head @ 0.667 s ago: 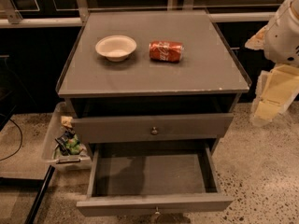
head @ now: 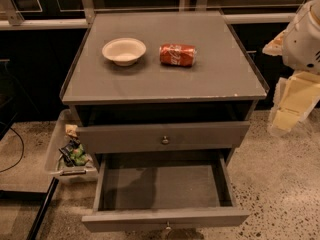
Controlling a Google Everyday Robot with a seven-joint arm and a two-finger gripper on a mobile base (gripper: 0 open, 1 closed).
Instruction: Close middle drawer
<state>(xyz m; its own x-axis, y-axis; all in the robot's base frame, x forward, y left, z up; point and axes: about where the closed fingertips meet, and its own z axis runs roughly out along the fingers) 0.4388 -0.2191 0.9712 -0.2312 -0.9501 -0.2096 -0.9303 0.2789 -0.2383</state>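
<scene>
The middle drawer is the wide, shallow grey one, pulled far out of the grey cabinet. Its inside is empty and its small round knob sits at the bottom edge of the view. The top drawer front with its knob is above it. The lowest drawer is hidden under the open one. My gripper, cream-coloured under the white arm, hangs to the right of the cabinet, higher than the cabinet top. It is apart from the cabinet and holds nothing that I can see.
A white bowl and a red soda can lying on its side are on the cabinet top. A clear plastic bin with small items stands on the floor at the left. A dark pole leans there. The floor is speckled.
</scene>
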